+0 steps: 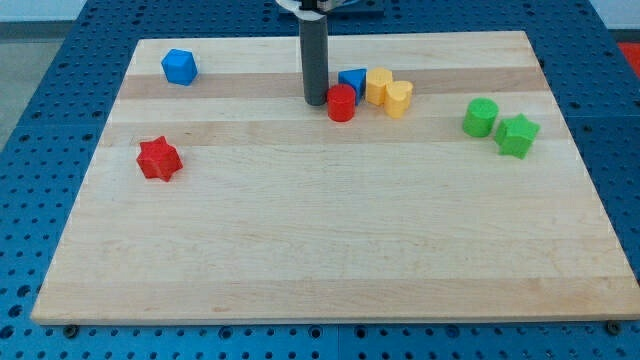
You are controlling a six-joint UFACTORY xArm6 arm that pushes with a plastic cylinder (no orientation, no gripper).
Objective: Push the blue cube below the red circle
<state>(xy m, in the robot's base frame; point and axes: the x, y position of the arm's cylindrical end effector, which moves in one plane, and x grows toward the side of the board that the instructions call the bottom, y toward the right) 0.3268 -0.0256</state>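
Observation:
The blue cube (180,67) sits near the board's top left corner. The red circle (341,103), a short red cylinder, stands at the top centre. My tip (316,102) rests on the board just left of the red circle, close to it; whether they touch cannot be told. The blue cube is far to the left of my tip.
A blue triangular block (353,80) sits just above the red circle, with a yellow block (378,85) and a yellow heart-like block (399,98) to its right. A green cylinder (481,117) and green star (517,135) lie at the right. A red star (158,158) lies at the left.

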